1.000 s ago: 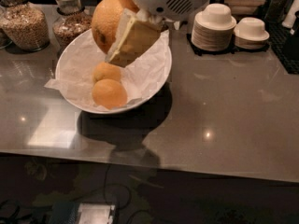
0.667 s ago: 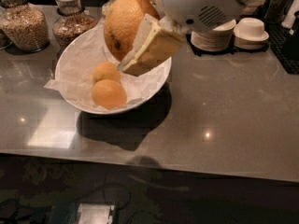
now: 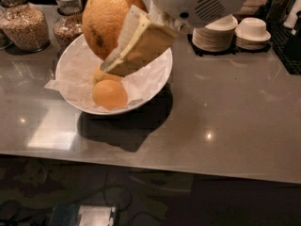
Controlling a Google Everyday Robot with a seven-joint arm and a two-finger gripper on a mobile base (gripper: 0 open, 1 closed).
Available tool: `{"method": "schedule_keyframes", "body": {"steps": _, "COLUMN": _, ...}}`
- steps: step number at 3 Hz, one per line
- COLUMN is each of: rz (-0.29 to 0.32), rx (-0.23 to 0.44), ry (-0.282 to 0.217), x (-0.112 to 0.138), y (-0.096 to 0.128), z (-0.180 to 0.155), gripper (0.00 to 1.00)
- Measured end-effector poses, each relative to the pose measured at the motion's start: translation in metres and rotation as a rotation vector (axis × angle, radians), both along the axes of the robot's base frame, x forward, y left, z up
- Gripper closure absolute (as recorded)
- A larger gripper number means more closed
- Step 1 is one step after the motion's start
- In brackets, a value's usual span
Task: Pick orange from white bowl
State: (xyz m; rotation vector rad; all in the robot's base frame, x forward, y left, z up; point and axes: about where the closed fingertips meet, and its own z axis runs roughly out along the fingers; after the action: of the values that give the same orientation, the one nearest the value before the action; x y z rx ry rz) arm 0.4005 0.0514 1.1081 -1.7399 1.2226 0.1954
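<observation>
orange (image 3: 106, 20): likely firm, weighty, prone to roll; best held across its middle. gripper (image 3: 121, 51) clamped on it, above white bowl (image 3: 160, 76).

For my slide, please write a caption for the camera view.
The gripper holds the orange above the white bowl, where two smaller fruits lie.

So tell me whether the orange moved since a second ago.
Yes. The gripper, shut on the orange, lifted it higher above the bowl, toward the camera.
</observation>
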Motion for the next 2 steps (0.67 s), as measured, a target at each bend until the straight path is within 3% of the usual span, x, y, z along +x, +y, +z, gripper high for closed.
{"method": "schedule_keyframes", "body": {"steps": 2, "rz": 0.044, "rx": 0.086, "ry": -0.054, "x": -0.021, "y": 0.017, "z": 0.008, "gripper": 1.0}}
